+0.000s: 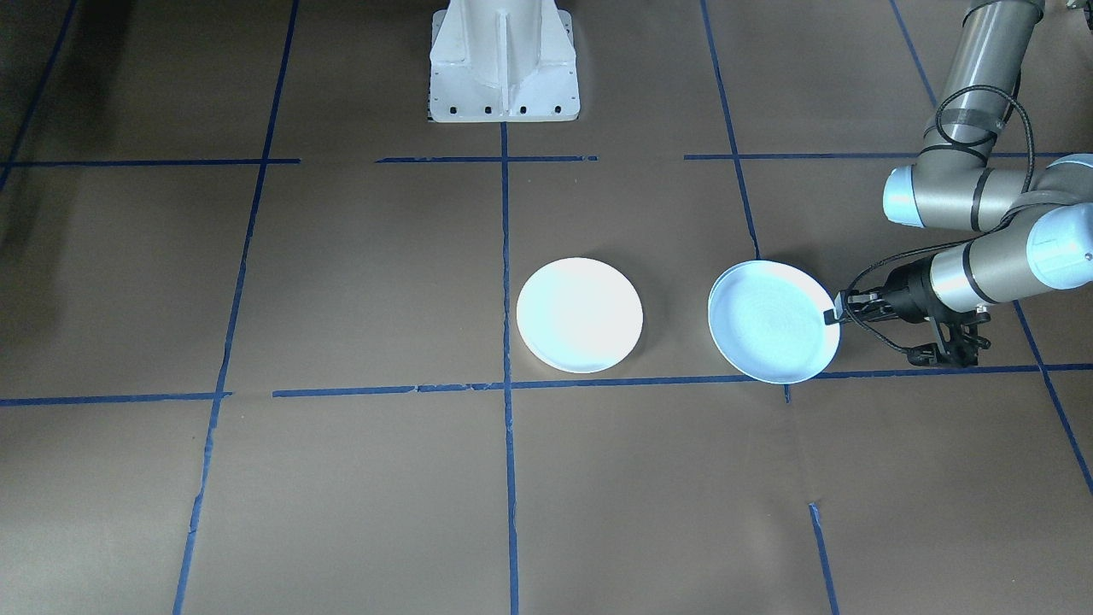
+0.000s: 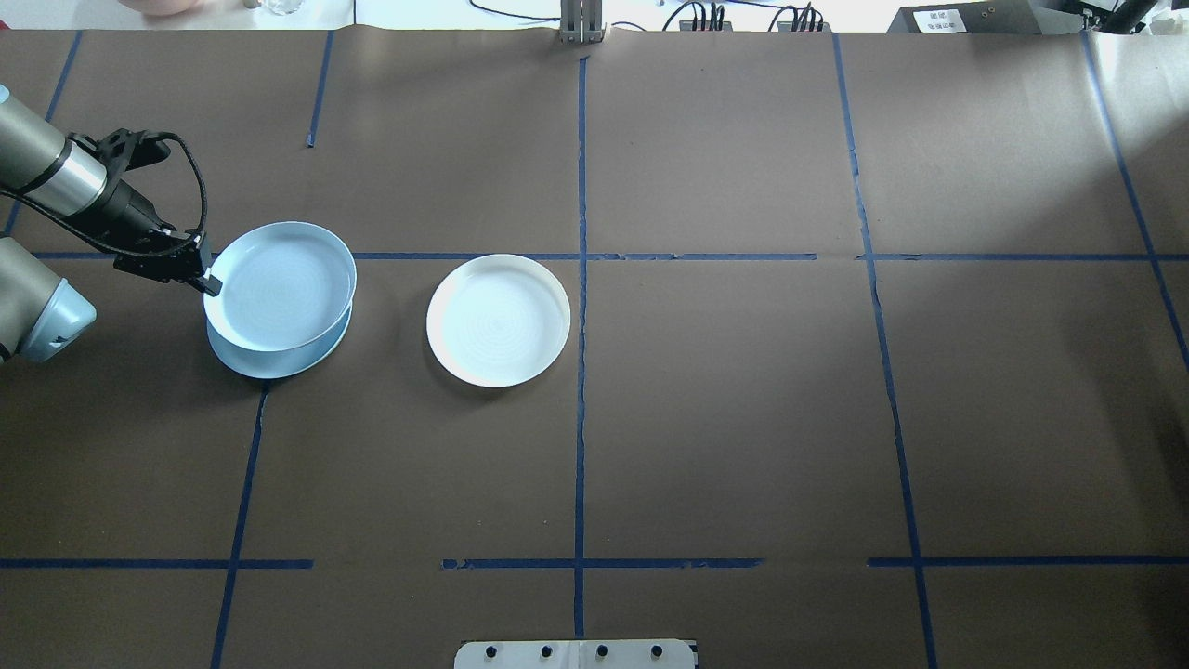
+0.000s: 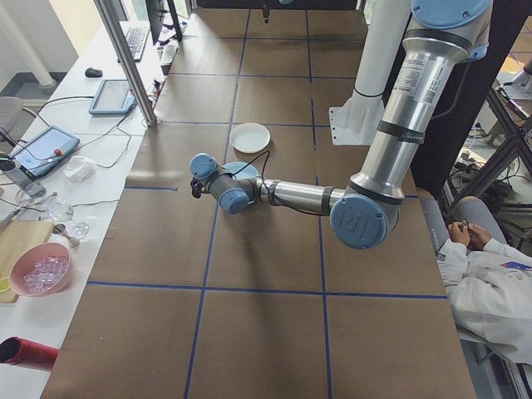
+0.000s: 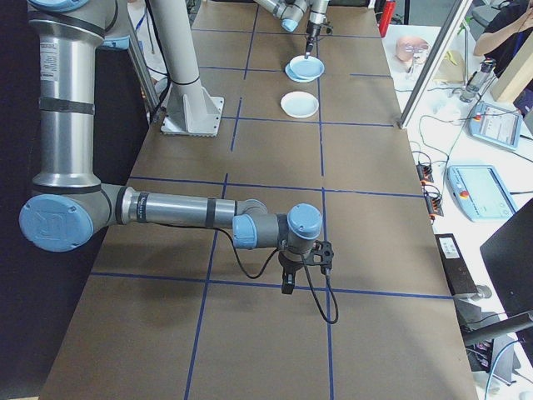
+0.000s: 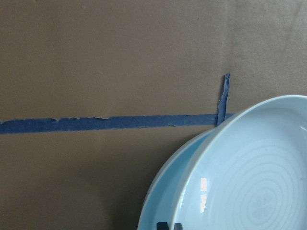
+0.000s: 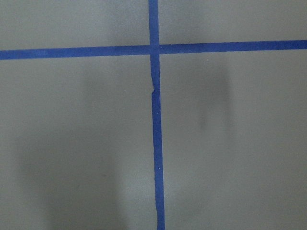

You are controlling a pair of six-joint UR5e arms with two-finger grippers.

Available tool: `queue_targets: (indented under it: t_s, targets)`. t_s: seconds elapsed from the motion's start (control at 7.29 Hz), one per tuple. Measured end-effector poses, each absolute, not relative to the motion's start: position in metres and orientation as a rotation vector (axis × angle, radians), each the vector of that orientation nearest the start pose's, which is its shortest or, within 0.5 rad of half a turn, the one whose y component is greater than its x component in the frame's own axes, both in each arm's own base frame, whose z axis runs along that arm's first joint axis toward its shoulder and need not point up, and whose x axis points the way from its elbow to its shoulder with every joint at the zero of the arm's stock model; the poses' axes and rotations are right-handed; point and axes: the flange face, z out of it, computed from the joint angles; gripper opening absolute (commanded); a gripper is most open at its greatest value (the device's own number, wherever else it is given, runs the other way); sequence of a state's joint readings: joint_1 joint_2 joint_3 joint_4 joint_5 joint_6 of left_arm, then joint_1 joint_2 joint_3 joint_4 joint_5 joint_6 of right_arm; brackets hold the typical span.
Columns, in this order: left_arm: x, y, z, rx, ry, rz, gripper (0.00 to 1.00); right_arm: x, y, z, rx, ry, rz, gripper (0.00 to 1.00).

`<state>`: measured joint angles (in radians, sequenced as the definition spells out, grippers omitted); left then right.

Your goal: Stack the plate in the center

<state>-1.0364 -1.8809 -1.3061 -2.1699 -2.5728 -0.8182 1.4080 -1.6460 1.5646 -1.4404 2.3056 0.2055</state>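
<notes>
— Where does the upper pale blue round plate (image 2: 283, 283) sit?

— Tilted, raised above a second pale blue plate (image 2: 279, 358) lying on the brown paper-covered table (image 2: 743, 418), well left of centre in the overhead view. The left gripper (image 2: 209, 282) pinches its rim.

— And the centre?

— A white round plate (image 2: 499, 320) lies flat just beside the blue tape cross (image 2: 581, 256), apart from the blue pair.

— The right gripper (image 4: 287, 286)?

— It hangs over the table near its own end; whether its fingers are parted, I cannot tell.

Pale blue plate (image 5: 249, 177) tilted above a second plate (image 5: 165, 179), blue tape lines (image 5: 105, 123), brown table (image 5: 120, 57)
</notes>
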Motion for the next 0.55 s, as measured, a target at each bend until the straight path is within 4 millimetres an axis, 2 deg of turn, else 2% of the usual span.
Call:
queue_targets:
  t_s: [0.55]
  targets:
    - [0.2806, -0.5664, 0.5332, -0.146, 1.117, 0.075, 0.0, -0.0095, -0.4669, 0.6871, -0.089, -0.731, 0.022, 1.0]
